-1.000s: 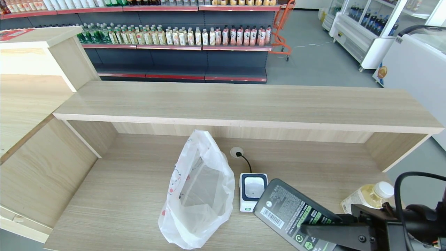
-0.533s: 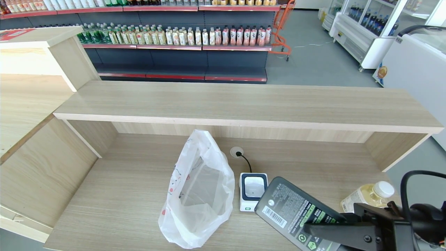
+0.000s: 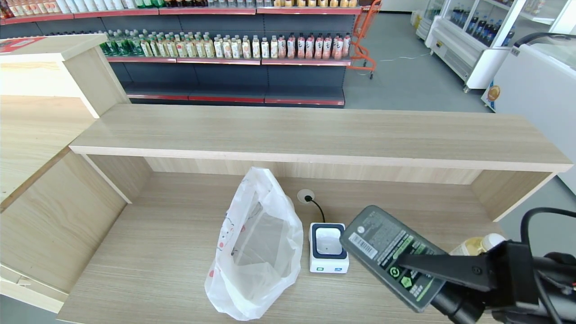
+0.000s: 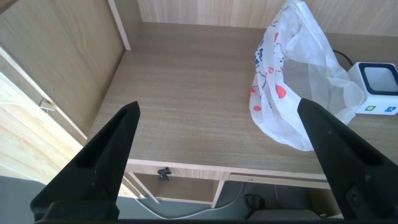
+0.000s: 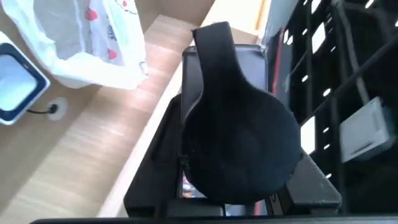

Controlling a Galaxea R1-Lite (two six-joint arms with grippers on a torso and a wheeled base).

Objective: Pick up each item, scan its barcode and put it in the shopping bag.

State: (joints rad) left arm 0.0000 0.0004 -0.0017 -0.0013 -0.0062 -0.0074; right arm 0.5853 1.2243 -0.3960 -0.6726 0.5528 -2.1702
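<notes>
While the flat pack hangs in the pinch of my right fingers, just beside the scanner and above the counter, I judge the scanning step to be in hand: the item is lifted but not yet bagged. One finger lies across its printed face and the other must be beneath it. The barcode faces upward and away from the scanner's glass window, which also looks up. So the next move calls for rolling my wrist to turn that white label down, then carrying it over the window. After that comes a short trip to the shopping bag, which stands open-mouthed on the scanner's other side.

The pack is a dark grey slab with rounded corners, matte, rigid enough to stay flat from a grip at one end. The bag is thin, crinkled, see-through plastic and likely to sag if nudged. A pale yellow bottle with a white cap waits behind my right arm. My left fingers are spread wide, holding nothing, near the counter's front edge.
</notes>
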